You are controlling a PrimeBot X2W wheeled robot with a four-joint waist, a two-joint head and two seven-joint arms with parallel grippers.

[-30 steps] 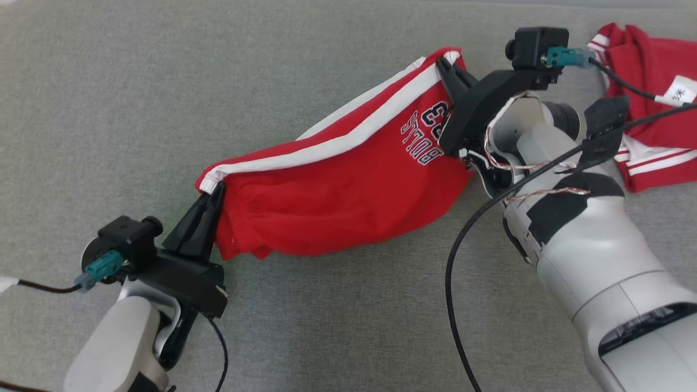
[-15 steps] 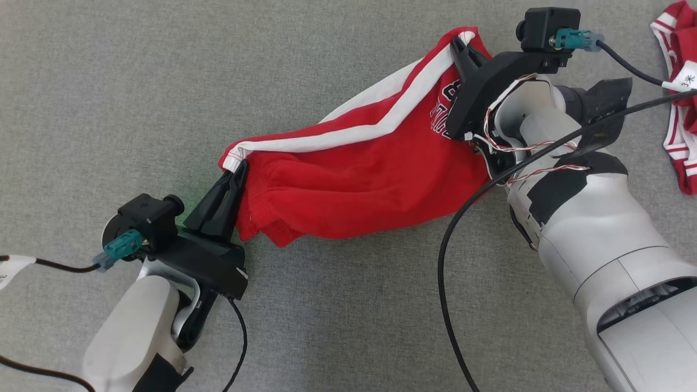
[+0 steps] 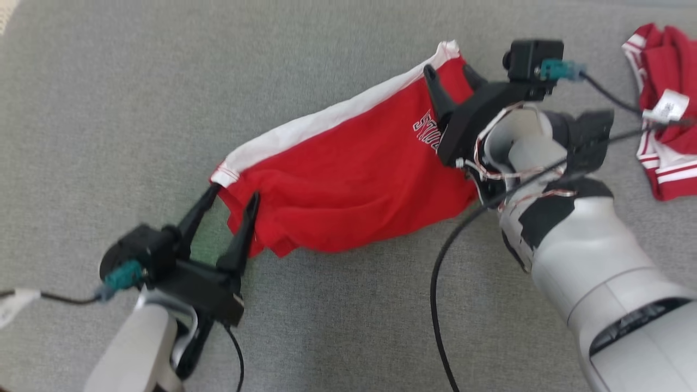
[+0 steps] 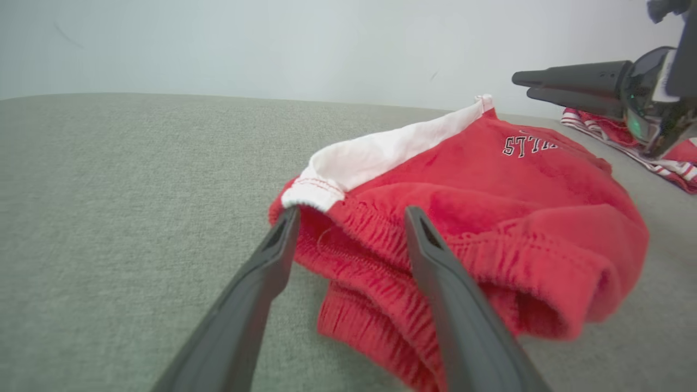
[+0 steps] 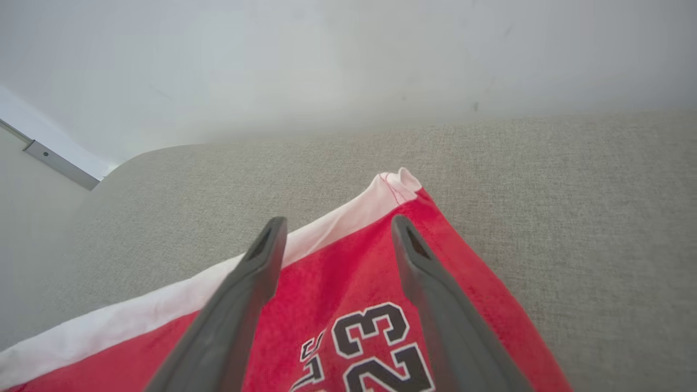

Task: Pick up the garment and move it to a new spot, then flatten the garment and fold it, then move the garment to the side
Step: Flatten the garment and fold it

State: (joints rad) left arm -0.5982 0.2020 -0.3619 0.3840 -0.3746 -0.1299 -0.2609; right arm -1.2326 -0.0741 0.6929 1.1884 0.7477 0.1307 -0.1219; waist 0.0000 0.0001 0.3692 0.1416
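Table: a grey cloth-covered table (image 3: 109, 109) carries everything.
Garment: red shorts (image 3: 348, 185) lie on the table, slanting from the near left to the far right. A white band (image 3: 326, 117) runs along the far edge and lettering (image 3: 427, 128) sits near the right end. The near-left end is bunched in soft folds.
Other garment: a second red-and-white piece (image 3: 664, 158) lies well apart at the right edge.
Right end effector: the right end effector (image 3: 447, 69) is open, its fingers spread over the shorts' far-right corner and holding nothing.
Left end effector: the left end effector (image 3: 234, 191) is also open. One finger sits beside the white corner and the other over the red hem. Whether either finger touches cloth cannot be told.
Step in hand: the move to a new spot looks finished, with the shorts set down and let go. Flattening has not begun.
Next move: both end effectors should back off without dragging the cloth. They can then take fresh holds on the corners and pull the crumpled left end smooth.
Change: a second ago both end effectors were pinched shut on the shorts' two ends, with the cloth slung between them. Now both are open and the shorts rest on the table. The head camera has shifted too.
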